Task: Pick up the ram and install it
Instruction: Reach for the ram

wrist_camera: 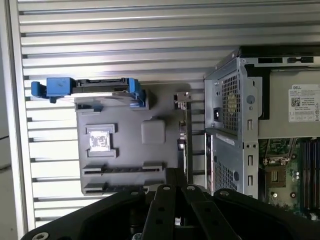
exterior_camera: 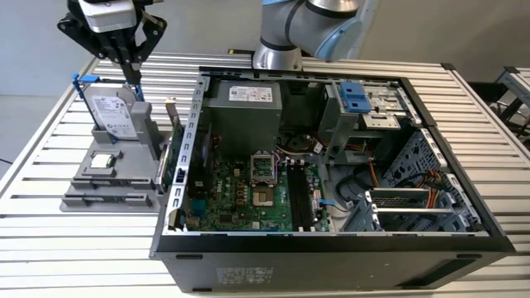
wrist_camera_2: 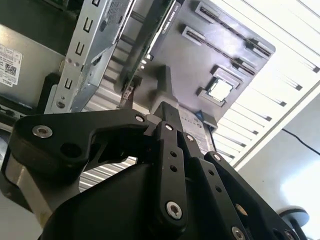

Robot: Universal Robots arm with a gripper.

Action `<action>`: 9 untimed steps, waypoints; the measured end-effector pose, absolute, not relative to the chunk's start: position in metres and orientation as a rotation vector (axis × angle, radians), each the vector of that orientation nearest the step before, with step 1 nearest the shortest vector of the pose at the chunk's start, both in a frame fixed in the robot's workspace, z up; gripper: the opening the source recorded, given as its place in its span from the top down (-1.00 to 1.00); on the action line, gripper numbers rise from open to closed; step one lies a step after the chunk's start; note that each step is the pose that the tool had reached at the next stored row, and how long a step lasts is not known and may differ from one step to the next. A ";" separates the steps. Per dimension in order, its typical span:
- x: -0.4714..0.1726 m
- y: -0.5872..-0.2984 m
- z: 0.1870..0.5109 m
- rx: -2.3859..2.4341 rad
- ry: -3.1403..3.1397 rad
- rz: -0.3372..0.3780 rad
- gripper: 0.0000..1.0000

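Fingers: the fingers (exterior_camera: 133, 73) are clenched together with nothing seen between them. They hang just above the top edge of the hard drive (exterior_camera: 112, 112), near the table's (exterior_camera: 49, 236) far corner on the exterior view's left.
Ram: the ram (wrist_camera: 122, 169) seems to be the dark strip standing on edge in a slot of the grey holder (exterior_camera: 91, 186), at the end away from the hard drive.
Ram to fingers: well apart, not touching; the hard drive and a small square chip (wrist_camera: 99, 141) lie between them.
Holder: on the table, just beside the computer case (exterior_camera: 331, 261).
Case: lid off, motherboard (exterior_camera: 240, 198) showing.
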State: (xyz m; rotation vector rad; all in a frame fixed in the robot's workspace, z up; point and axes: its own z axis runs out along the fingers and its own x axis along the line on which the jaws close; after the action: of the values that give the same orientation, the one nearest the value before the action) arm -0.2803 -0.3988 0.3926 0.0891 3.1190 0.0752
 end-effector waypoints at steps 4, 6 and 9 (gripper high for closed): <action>-0.292 -0.399 0.393 0.086 3.119 0.075 1.00; -0.298 -0.399 0.393 0.085 3.119 0.075 1.00; -0.307 -0.399 0.393 0.083 3.119 0.075 1.00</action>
State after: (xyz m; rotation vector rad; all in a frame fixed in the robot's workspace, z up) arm -0.3069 -0.3988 0.3926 0.0832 3.1193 0.0752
